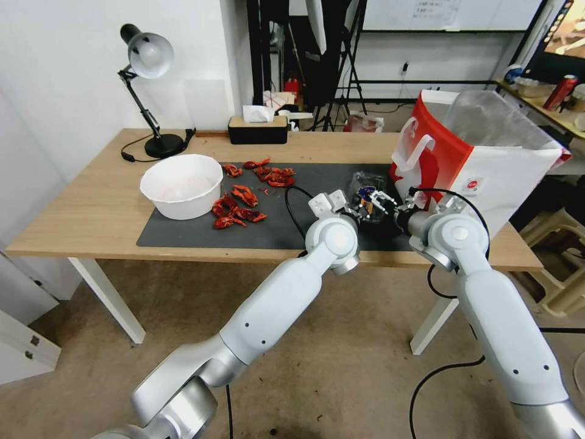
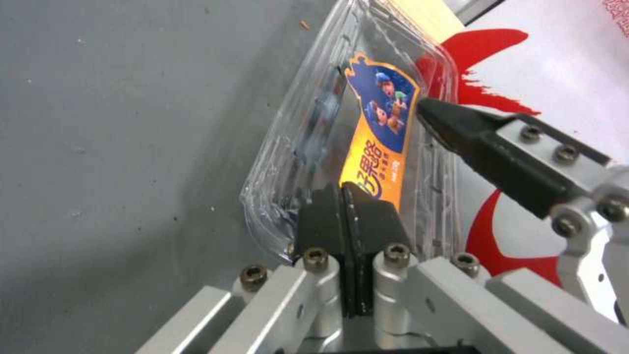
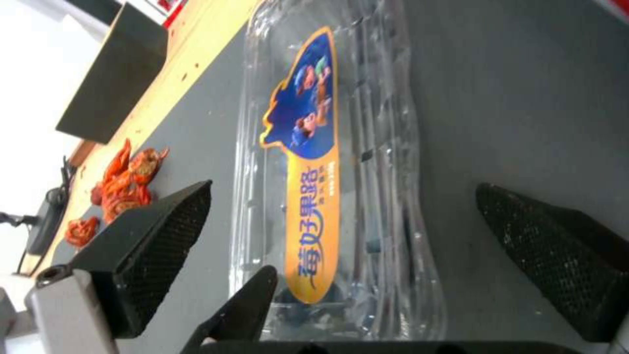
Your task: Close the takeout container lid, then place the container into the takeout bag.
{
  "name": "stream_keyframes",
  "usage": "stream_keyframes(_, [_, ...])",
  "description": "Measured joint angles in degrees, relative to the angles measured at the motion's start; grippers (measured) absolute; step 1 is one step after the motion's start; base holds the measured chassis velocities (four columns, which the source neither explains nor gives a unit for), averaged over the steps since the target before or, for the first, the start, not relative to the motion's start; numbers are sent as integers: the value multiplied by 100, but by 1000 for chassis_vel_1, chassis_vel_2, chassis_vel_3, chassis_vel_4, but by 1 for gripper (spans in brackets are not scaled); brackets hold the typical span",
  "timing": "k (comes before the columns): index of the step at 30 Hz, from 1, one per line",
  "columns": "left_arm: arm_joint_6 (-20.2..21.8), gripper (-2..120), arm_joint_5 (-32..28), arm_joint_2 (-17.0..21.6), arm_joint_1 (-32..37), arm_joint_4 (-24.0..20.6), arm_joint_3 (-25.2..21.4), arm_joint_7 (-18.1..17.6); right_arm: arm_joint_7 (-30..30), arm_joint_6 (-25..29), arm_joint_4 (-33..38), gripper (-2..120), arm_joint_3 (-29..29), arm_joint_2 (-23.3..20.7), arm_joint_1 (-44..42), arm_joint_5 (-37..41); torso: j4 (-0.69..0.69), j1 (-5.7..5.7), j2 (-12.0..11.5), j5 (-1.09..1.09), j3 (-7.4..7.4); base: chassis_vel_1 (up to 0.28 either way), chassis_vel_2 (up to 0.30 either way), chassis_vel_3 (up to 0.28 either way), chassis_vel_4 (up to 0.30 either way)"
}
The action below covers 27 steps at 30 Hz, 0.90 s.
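- Grey mat [image 1: 201,235] bare along table's [image 1: 91,213] near edge, free strip in front of both wrists.
- Left gripper [image 2: 351,196] low over mat near near edge, arm reaching up from lower left; black pads [image 2: 321,221] pressed together, resting at short end of takeout container [image 1: 367,183], nothing between them.
- Right gripper [image 3: 341,231] just beside it, fingers [image 3: 164,226] spread wide, straddling container's width, not touching.
- Left wrist view: one right fingertip [image 2: 459,128] close against lid [image 2: 367,147] beside its label [image 2: 383,142]; contact unclear.
- Right wrist view: lid [image 3: 367,162] lying flat over container, label orange and blue, container empty beneath.
- Takeout bag [image 1: 469,158] upright at table's right edge, just beyond container, liner poking out.
- Head view: white bowl [image 1: 181,185] and red crayfish [image 1: 244,195] side by side toward left; lamp [image 1: 149,91] and tissue box [image 1: 258,128] along far edge.
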Motion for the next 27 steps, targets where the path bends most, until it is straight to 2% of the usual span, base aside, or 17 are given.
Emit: stream_keyframes(27, [-25, 0, -7, 0, 3, -9, 9, -5, 157, -363, -499, 100, -251, 89, 509, 193, -2, -1, 1, -2, -1, 0, 0, 0, 0])
